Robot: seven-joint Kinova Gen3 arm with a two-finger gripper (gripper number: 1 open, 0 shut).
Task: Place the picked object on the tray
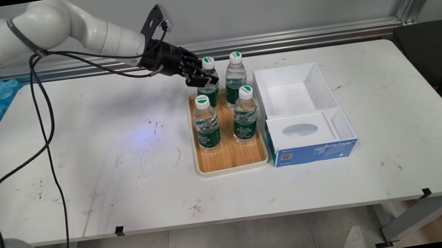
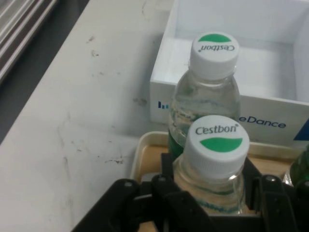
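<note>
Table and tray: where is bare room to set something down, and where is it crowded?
Free: the table left of the tray, the tray's near strip, and the white box's far compartment. Crowded: the tray's far end, four bottles with the gripper at the far-left bottle.

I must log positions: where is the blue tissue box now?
In the main view the blue tissue box sits right of the wooden tray of bottles, close beside its right rim, in the near compartment of the white box.
</note>
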